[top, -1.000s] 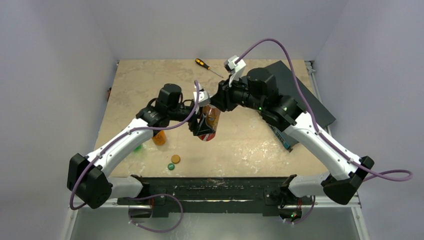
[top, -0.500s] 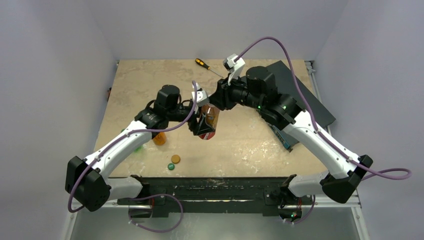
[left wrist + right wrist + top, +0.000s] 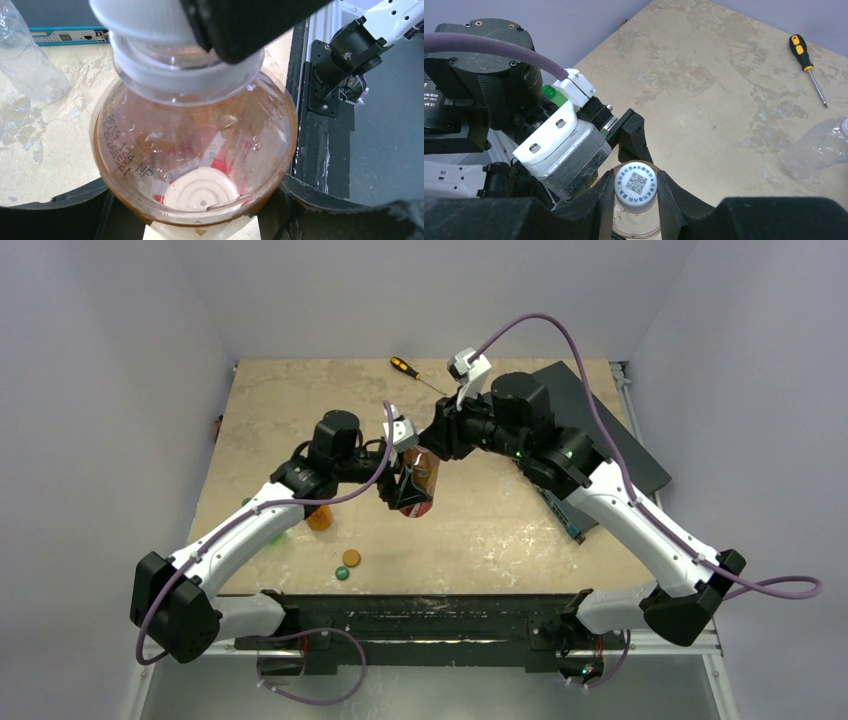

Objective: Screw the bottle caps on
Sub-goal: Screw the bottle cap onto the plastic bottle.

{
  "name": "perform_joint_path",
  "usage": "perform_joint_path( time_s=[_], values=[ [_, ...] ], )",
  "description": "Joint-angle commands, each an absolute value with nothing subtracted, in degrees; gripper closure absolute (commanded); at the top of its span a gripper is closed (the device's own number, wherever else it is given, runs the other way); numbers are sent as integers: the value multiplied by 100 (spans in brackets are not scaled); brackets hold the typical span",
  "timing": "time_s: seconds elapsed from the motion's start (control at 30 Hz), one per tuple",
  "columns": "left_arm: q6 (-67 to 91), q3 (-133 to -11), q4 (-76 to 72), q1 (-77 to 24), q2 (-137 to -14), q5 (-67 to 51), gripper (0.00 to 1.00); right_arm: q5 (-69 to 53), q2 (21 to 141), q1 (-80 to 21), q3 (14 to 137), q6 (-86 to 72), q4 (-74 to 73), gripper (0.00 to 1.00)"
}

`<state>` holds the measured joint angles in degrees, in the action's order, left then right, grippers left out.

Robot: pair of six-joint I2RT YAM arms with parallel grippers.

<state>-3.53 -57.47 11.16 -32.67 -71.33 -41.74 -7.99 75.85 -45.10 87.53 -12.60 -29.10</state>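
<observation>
- Two arms meet over one amber bottle (image 3: 420, 483) mid-worktop (image 3: 500, 535). The left tool (image 3: 403, 492) is clamped on the bottle's body from both sides, and the bottle stands upright btwn its fingers.
- The right tool (image 3: 636, 199) reaches in from the side, fingers closed on the white cap (image 3: 636, 184). The cap sits on the bottle's neck, between that tool's fingertips. Whether the thread has caught can't be told.
- Handling, by judgement: the bottle is thin, see-through plastic, prob. empty and light.
  - It looks soft enough to dent under a hard squeeze.
  - It looks slick enough to spin in the grip once the cap is turned.
  - The best hold is low to mid body, where the left tool has it, w/ firm but not crushing pressure.
- The cap looks small and stiff.
  - Take it across its width, fingers square to the neck.
  - A tilted cap risks cross-threading, so light downward pressure while turning seems wise.
- A loose orange cap (image 3: 351, 558) and a green cap (image 3: 342, 573) lie just beside each other on the worktop. Both are nearer the arm bases than the left tool.
- A clear bottle (image 3: 819, 145) sits off to the right tool's side. Lying or standing can't be told.
- A screwdriver (image 3: 806, 65) lies beyond both tools, well apart from the bottle.
</observation>
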Motion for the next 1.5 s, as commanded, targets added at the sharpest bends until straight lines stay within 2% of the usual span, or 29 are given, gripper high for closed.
perform_joint_path(
  time_s=[0.0,0.4,0.7,0.8,1.07,1.23,1.47],
  values=[
    [-170,-5860,250,-3243,-6895,-4303,100,-1166,7747,-4561,8749,-1363,-3238,79],
    [182,-5991,-114,-3240,-7115,-3783,100,-786,7862,-4696,8605,-1452,-3217,79],
    [45,-6014,-53,-3243,-7216,-3550,100,-425,7999,-4720,8841,-1641,-3400,69],
    [31,-5987,-38,-3243,-7252,-3532,100,-283,8026,-4720,8931,-1705,-3438,60],
    [26,-5839,-9,-3243,-7348,-3611,100,-131,8038,-4720,9145,-1838,-3352,47],
    [26,-5826,-9,-3243,-7342,-3607,100,-188,7857,-4720,8966,-1942,-3177,24],
    [87,-5862,-64,-3228,-7369,-3771,100,-628,7353,-4698,8473,-1713,-2710,8]
  ],
)
